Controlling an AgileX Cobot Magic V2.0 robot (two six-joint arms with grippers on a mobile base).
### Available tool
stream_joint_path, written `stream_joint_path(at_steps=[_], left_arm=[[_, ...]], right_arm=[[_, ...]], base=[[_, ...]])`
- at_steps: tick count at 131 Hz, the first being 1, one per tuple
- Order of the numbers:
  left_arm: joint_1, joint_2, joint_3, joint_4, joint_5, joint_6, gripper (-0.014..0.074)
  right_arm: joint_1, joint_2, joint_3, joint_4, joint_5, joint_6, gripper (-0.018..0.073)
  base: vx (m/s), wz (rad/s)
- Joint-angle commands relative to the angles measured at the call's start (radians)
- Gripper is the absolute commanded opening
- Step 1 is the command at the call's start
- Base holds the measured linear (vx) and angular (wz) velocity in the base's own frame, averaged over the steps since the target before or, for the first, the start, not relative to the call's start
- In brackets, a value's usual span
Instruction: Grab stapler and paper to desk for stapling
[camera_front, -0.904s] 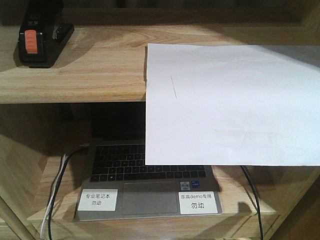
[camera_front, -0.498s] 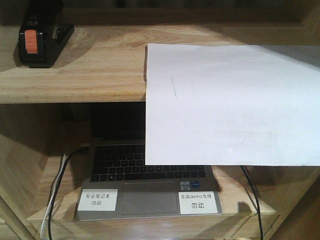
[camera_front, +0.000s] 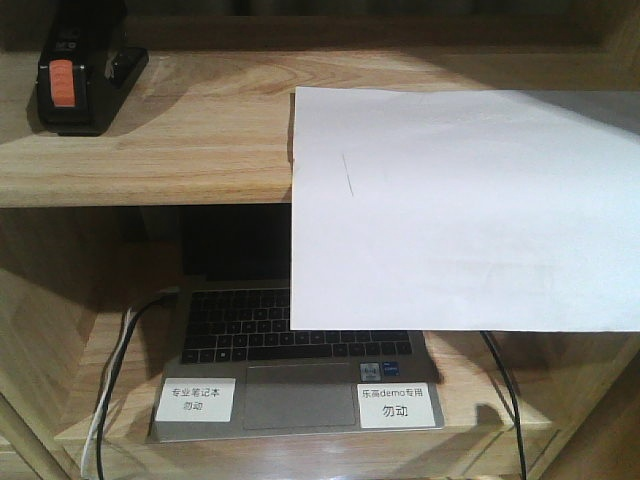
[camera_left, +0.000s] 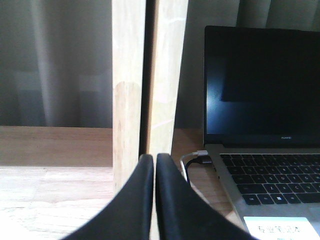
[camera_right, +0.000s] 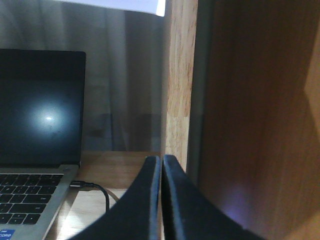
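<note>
I see left end effector (camera_left: 154, 167), right end effector (camera_right: 161, 167) pinched closed, empty, low beside laptop (camera_left: 260, 85). Stapler (camera_front: 75, 80) up-left, left arm nearer by my read; paper (camera_front: 460, 210) overhangs right.

Our left gripper (camera_left: 154, 159) enters its wrist view from 6 o'clock and points toward 12 o'clock, its two black curved fingers pressed together along their inner edges. Our right gripper (camera_right: 161, 159) sits the same way in its own view, rising from 6 o'clock with tips meeting. In that dim light a hairline gap may remain lower down.
</note>
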Motion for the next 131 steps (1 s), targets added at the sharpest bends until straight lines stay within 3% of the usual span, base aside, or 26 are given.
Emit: stream_joint_path(at_steps=[1, 62, 86, 114, 131], left_arm=[[-0.003, -0.015, 0.011, -0.008, -0.077, -0.008, -0.0006], [-0.003, -0.015, 0.011, -0.008, -0.114, -0.010, -0.0006], [-0.003, -0.015, 0.011, -0.007, -0.242, -0.015, -0.0006], [-0.003, -0.015, -0.009, -0.008, -0.525, -0.015, -0.0006], [-0.003, -0.015, -0.101, -0.008, -0.555, -0.016, -0.0006]], right_arm=[[-0.004, -0.010, 0.004, -0.003, -0.074, -0.007, -0.0005], [-0.004, -0.010, 0.004, 0.002, -0.084, -0.001, -0.0005], [-0.005, -0.010, 0.003, 0.008, -0.195, 0.022, -0.0005], [-0.005, -0.010, -0.012, 0.008, -0.413, 0.028, -0.0005], [-0.005, -0.010, -0.084, 0.003, -0.417, 0.022, -0.0005]], base=[[0.00, 0.00], [0.00, 0.00], [0.00, 0.00], [0.00, 0.00], [0.00, 0.00]])
